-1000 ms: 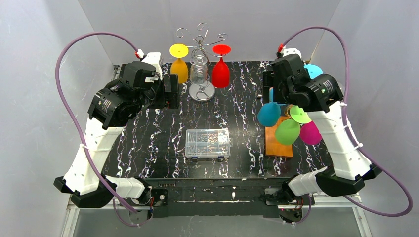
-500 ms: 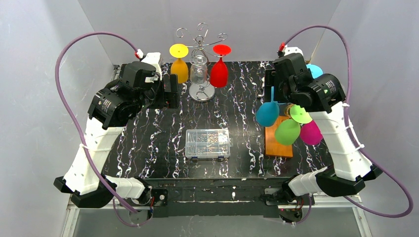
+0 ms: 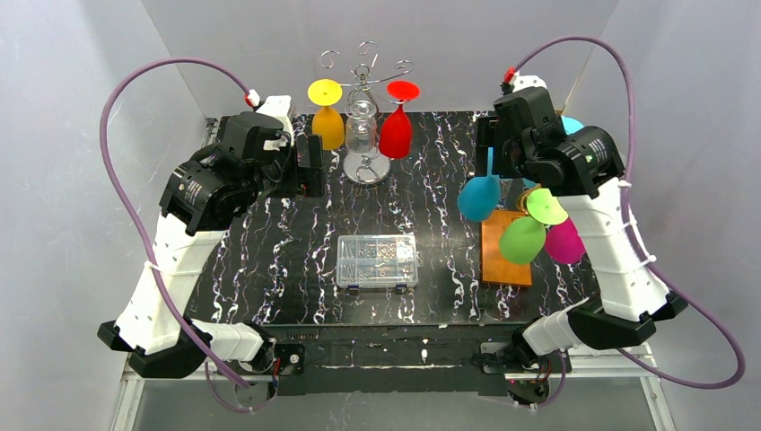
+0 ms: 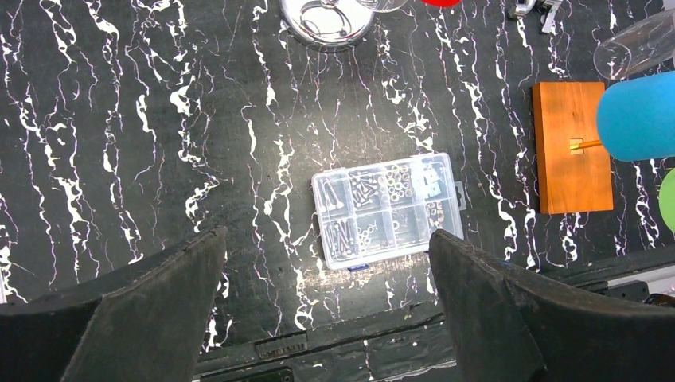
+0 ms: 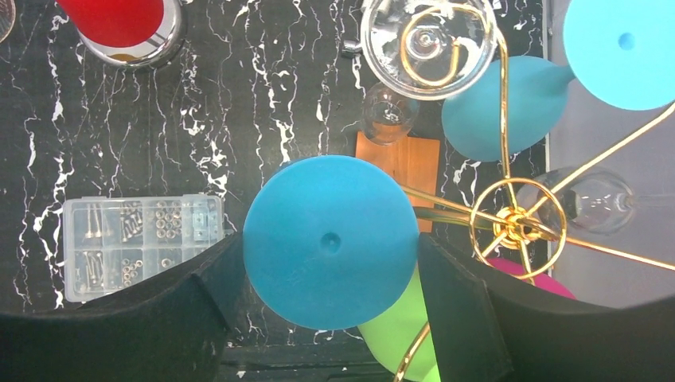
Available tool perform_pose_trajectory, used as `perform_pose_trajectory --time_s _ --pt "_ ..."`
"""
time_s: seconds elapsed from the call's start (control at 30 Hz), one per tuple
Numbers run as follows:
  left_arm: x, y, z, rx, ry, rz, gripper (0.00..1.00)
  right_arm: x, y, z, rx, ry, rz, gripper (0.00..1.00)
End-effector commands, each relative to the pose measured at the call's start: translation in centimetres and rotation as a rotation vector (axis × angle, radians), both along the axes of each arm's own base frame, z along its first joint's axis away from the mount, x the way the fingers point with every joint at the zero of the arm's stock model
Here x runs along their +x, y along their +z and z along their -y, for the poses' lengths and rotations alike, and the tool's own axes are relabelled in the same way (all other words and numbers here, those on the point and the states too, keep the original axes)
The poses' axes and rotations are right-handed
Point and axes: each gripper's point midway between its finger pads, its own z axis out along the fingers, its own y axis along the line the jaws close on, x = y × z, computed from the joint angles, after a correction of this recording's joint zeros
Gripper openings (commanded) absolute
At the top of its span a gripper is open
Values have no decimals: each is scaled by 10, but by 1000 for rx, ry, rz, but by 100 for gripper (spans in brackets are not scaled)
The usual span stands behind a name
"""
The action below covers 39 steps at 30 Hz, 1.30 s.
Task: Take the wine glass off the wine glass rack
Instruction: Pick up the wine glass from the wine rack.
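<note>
R gripper [image 5: 329, 267] pinches blue wine glass [image 3: 478, 197] by its foot rim, bowl hanging down, just left of wine glass rack [image 3: 505, 262], above surface [image 3: 269, 242]. L gripper [image 4: 326, 233] spread wide, w/ nothing between its fingers.

Top view: from high at the near side, facing the whole table [image 3: 269, 260]. Wrist views: each looks straight down from above; all three share the box [image 4: 388, 208].
</note>
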Motion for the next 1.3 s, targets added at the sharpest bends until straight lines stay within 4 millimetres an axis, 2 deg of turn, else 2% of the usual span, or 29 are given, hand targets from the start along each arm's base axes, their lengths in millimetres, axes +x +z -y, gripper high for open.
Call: perform_pose_trajectory --time_s 0.0,0.2,0.57,1.03,1.27 --pt "-3 8 -10 6 26 25 99 14 14 -9 39 6 54 54" --pt "-4 7 -12 14 31 27 99 21 14 -9 23 -9 60 54" --pt "-3 7 -10 10 26 25 99 25 20 13 -22 -92 84 54" --pt "-1 7 -2 -11 0 19 99 3 25 34 -34 -117 78 53" --pt "-2 7 2 -26 -10 13 99 -8 21 35 -20 -102 60 52"
